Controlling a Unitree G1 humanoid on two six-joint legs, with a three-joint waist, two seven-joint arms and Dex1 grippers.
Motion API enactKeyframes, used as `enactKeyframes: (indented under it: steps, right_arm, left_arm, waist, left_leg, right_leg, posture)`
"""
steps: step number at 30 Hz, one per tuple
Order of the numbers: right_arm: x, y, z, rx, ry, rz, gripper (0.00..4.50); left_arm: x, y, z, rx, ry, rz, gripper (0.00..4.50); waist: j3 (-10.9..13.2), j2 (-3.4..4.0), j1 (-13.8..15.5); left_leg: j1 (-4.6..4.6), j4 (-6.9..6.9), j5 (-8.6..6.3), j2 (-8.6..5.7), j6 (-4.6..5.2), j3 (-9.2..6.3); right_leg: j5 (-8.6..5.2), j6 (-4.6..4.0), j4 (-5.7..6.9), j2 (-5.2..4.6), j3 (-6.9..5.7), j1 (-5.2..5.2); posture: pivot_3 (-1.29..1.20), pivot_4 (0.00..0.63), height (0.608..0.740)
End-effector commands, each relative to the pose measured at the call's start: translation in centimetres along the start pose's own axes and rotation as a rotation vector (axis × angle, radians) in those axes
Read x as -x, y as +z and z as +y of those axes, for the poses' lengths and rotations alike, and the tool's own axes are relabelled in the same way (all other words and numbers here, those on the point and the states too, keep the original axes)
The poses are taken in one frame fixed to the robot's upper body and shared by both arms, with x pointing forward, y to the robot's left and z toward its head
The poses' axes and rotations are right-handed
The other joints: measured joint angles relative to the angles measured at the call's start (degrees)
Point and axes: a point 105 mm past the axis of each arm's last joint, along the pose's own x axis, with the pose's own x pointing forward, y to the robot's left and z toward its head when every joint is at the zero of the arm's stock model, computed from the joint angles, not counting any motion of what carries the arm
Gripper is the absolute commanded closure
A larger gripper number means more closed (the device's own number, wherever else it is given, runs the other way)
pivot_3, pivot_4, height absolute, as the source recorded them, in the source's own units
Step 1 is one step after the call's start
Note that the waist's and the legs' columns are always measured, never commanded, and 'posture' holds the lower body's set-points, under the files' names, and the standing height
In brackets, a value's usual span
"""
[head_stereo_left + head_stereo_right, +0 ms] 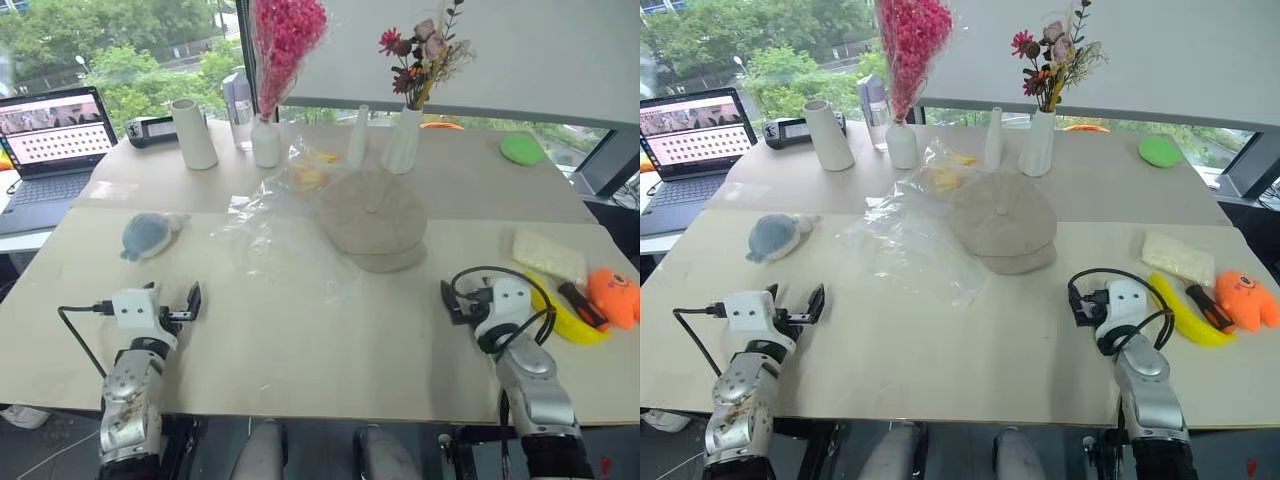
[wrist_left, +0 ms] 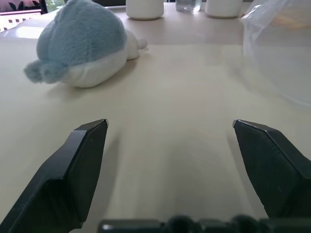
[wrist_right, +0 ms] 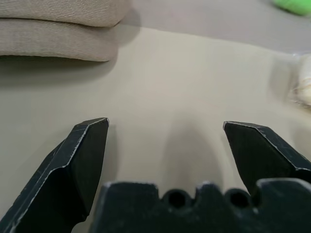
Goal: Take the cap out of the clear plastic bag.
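Here, the left gripper (image 1: 178,303) and right gripper (image 1: 458,297) are both hovering wide apart and empty near the front edge of the table (image 1: 300,350), while the cap (image 1: 371,215) is lying out toward its middle, beside the clear plastic bag (image 1: 275,235), overlapping its crumpled edge.

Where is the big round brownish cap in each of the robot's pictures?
Left eye view: the cap lies mid-table, just right of centre, beside the clear plastic bag.
Right eye view: the same spot, a little left of where the left eye has it.
Left wrist view: no cap here; the bag's edge is.
Right wrist view: its brim edge is ahead of the fingers.
Shared landmark: the beige table.
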Motion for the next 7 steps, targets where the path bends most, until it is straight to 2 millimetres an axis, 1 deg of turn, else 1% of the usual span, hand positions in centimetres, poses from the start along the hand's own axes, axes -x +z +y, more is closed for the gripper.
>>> enactKeyframes:
  steps: [1, 3, 7]
  right_arm:
    - [0.1, 0.14, -0.54, 0.047, -0.026, -0.03, 0.0]
    - [0.1, 0.13, -0.5, 0.037, -0.028, -0.038, 0.0]
    - [0.06, 0.09, -0.28, 0.015, -0.025, -0.046, 0.0]
  left_arm:
    - [-0.48, 1.07, -1.66, 0.038, -0.055, -0.057, 0.06]
    - [-0.61, 1.27, -1.85, 0.046, -0.054, -0.071, 0.06]
    - [-1.0, 1.67, -1.6, 0.031, -0.035, -0.098, 0.06]
  waist:
    - [-0.08, -0.01, 0.03]
    - [-0.19, -0.01, 0.02]
    - [-0.21, -0.03, -0.04]
  left_leg:
    - [0.0, 0.0, 0.0, 0.0, 0.0, 0.0]
    - [0.01, 0.0, 0.0, 0.0, 0.0, 0.0]
    - [0.02, 0.0, 0.01, 0.01, 0.01, -0.01]
  right_leg:
    - [-0.01, 0.02, 0.0, 0.0, 0.0, 0.01]
    - [-0.07, 0.11, 0.0, 0.0, 0.0, 0.02]
    - [-0.07, 0.12, 0.01, 0.03, 0.0, 0.02]
  posture:
    - [0.0, 0.15, 0.74]
    - [0.0, 0.15, 0.74]
    - [0.0, 0.15, 0.74]
